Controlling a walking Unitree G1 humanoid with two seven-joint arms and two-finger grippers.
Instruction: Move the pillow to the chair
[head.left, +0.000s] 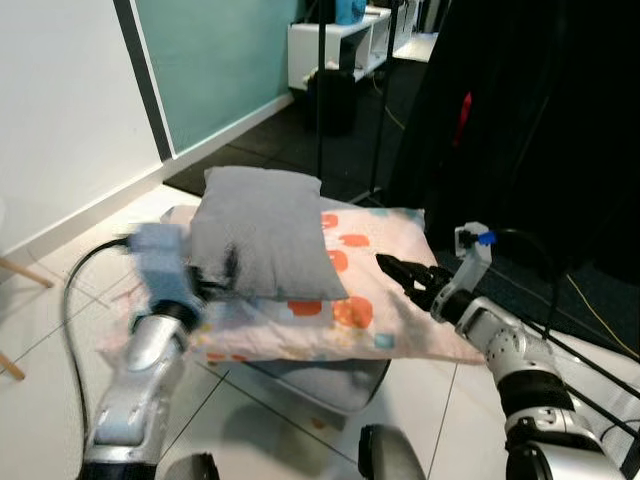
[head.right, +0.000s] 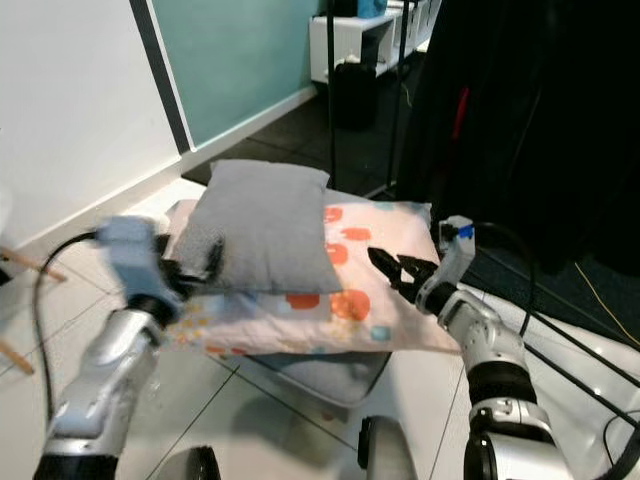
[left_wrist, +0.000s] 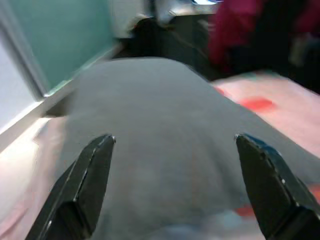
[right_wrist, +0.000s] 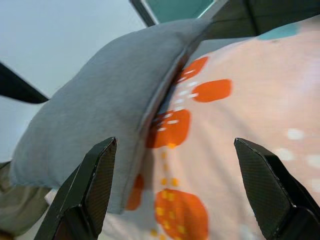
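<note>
The grey pillow is lying on top of a larger pink cushion with orange patches, its long sides running away from the robot. The left gripper is sitting at its near left corner, fingers spread wide with the pillow straight ahead between them. The right gripper, fingers also apart, is hovering over the cushion, just beside the pillow's right edge, so the left looks nearer.

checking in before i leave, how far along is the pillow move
Early. Done: both arms are at the stack, the grey pillow lying on the patterned pillow. In hand: the open left gripper faces the grey pillow's edge and the open right gripper faces the seam between the two. Left: gripping, lifting, carrying to the chair.
</note>
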